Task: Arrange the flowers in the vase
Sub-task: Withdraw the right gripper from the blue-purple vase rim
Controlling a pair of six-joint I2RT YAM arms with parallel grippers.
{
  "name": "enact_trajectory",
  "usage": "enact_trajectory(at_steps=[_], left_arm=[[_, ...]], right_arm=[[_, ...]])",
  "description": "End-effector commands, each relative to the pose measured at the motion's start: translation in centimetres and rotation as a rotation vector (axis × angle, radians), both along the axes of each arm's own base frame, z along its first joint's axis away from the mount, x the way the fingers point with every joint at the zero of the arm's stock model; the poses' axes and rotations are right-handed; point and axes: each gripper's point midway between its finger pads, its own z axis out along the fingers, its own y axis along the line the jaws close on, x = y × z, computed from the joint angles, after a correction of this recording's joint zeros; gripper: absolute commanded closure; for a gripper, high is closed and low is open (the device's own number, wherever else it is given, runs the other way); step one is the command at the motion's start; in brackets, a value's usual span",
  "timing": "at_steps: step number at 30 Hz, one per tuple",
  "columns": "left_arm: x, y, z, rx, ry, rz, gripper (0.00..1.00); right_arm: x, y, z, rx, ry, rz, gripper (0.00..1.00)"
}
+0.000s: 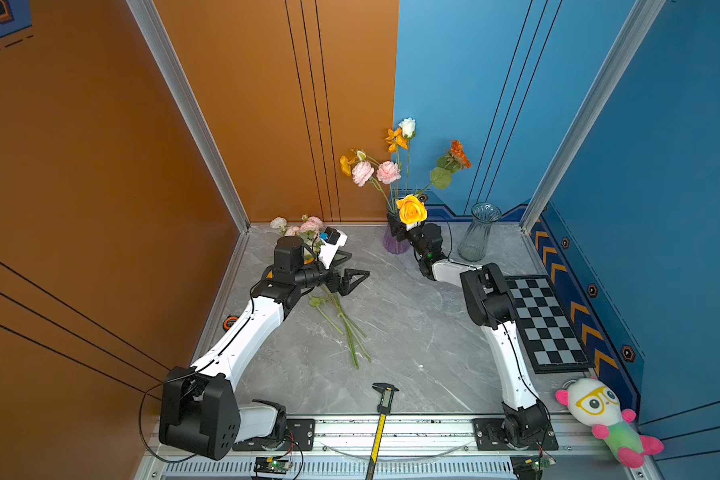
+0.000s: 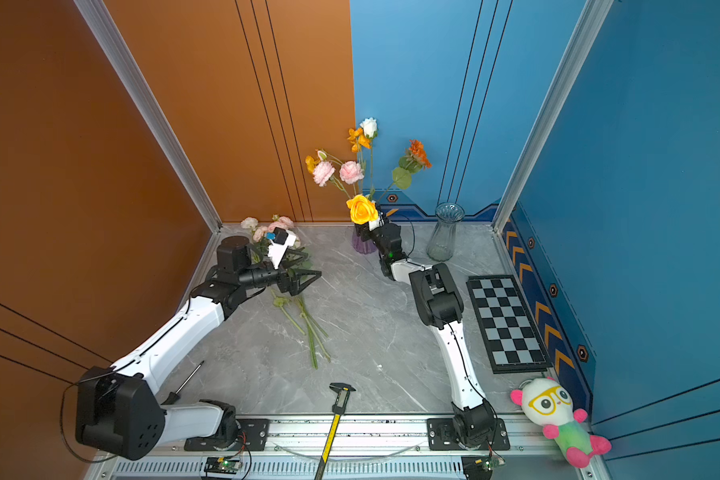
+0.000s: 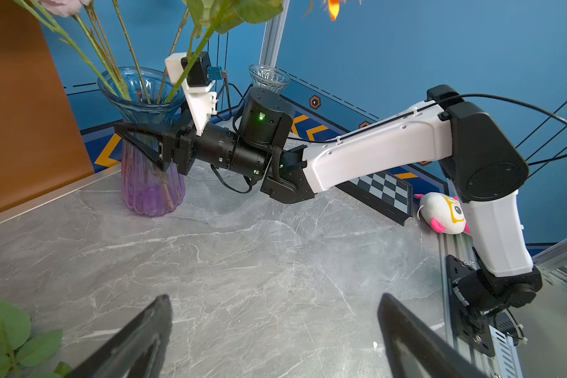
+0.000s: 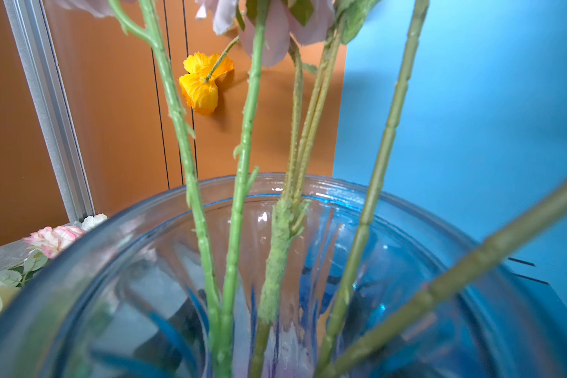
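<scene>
Crowding vase (image 1: 393, 246) mouth, flowers (image 1: 388, 172), clear vase (image 1: 476, 232), chessboard (image 1: 545, 324) beside

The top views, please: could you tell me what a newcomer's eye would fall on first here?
The bouquet in the blue-and-purple vase at the back of the table draws the eye first, with a bright yellow rose low by its rim. Next come the loose flowers lying at the back left beneath the open left gripper, and the checkerboard and plush toy on the right.
</scene>
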Motion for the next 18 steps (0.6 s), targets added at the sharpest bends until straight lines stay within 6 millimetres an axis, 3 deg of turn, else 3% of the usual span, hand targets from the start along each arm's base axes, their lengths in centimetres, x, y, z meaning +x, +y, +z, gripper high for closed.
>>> enact_trajectory(at_steps=[1,3,18], left_arm=[[-0.5,0.0,1.2,-0.016,-0.029,-0.021,0.02],[-0.6,-0.1,1.4,-0.018,-0.035,-0.024,0.02],[-2.2,-0.3,3.3,-0.032,-0.089,-0.038,0.02]], right_arm=[[-2.0,-0.2,7.2,0.069,-0.158,-0.013,0.08],[-2.5,-0.3,6.9,0.069,-0.154,-0.022,0.00],[-7.0,-1.8,3.0,0.044,-0.013,-0.015,0.00]])
